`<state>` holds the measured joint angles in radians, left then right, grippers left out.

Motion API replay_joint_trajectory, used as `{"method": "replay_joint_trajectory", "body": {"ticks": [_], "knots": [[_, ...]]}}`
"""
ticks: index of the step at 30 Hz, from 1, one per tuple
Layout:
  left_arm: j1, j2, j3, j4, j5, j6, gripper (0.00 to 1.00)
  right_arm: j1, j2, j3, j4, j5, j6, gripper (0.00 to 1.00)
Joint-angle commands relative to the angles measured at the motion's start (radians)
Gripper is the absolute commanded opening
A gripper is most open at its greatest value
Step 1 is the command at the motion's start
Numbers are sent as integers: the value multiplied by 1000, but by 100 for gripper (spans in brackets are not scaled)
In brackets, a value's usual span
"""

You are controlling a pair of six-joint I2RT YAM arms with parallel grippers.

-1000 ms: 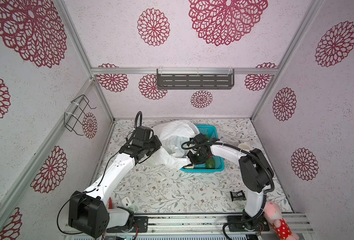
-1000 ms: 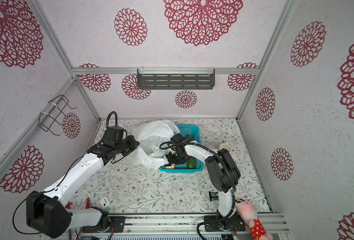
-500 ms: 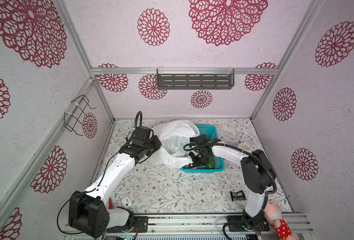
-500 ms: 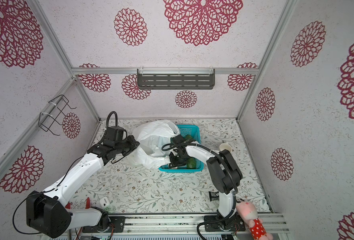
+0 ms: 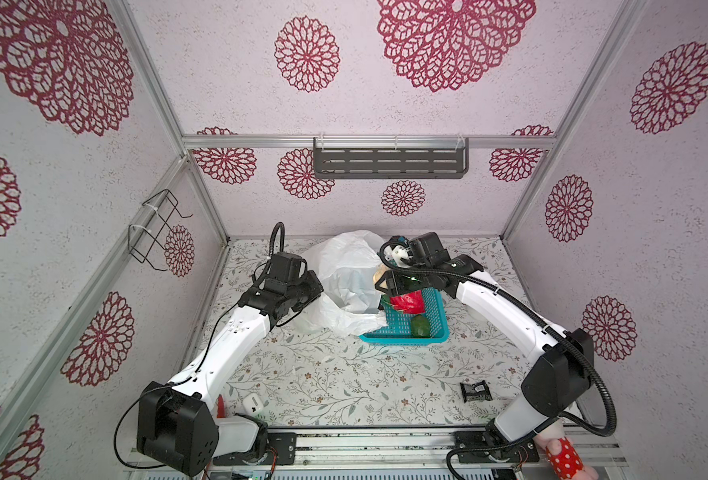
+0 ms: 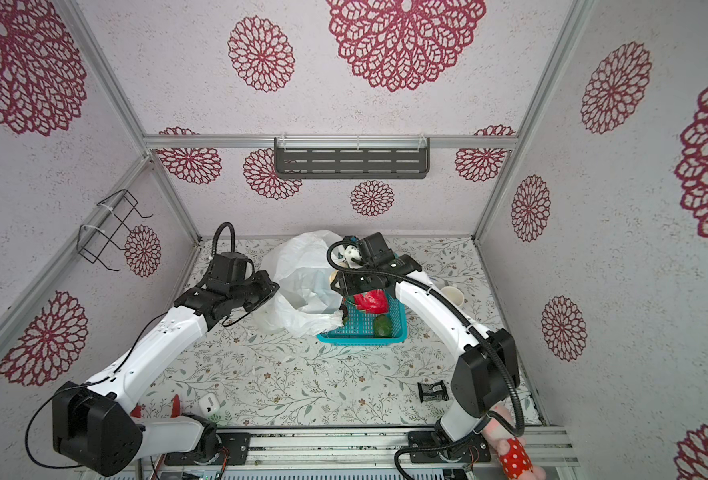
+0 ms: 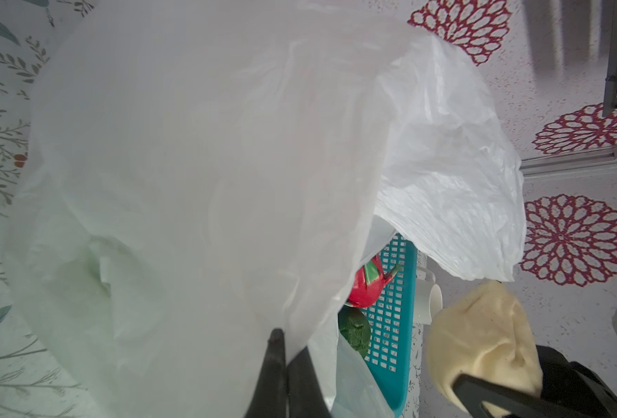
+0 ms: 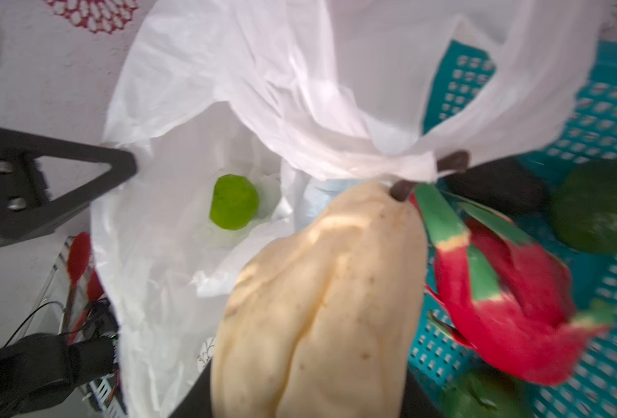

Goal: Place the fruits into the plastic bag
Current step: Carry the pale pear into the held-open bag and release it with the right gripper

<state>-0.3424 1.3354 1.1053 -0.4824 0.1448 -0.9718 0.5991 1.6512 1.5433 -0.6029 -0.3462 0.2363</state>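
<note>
Floral tabletop [image 5: 344, 386]: pear [image 8: 317, 307] at the bag's mouth.
Right gripper [image 6: 340, 286] clamps the pear just beside the teal basket [image 5: 402, 334]; left gripper [image 7: 281, 365] pinches the plastic bag [image 5: 344, 266] rim. Best carried deeper, above the green ball [image 8: 233, 207], before release. Right pads are hidden behind the pear, and that wrist view is blurred.

Legible text: none in any view | black packet [image 5: 475, 391] on the table [image 5: 344, 374], seen in both top views: pale print, too small to read | white case [image 5: 252, 404] near the table's front edge: one dark mark, not decipherable
</note>
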Motion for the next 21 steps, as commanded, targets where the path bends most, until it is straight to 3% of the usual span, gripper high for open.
{"method": "replay_joint_trajectory", "body": {"ticks": [1,14,15,18,21], "knots": [[-9,5,-5,31,-1,2,0,42,58,55,21,-101,-23,32],[-27,10,1,38,2,1,0,152,419,380,-113,-144,-69,37],[-29,8,1,36,2,1,0,154,431,389,-126,-139,-74,40],[-30,7,1,34,5,4,0,154,430,377,-132,-115,-76,67],[-30,2,-2,33,24,28,0,153,398,350,-119,-79,-74,75]]}}
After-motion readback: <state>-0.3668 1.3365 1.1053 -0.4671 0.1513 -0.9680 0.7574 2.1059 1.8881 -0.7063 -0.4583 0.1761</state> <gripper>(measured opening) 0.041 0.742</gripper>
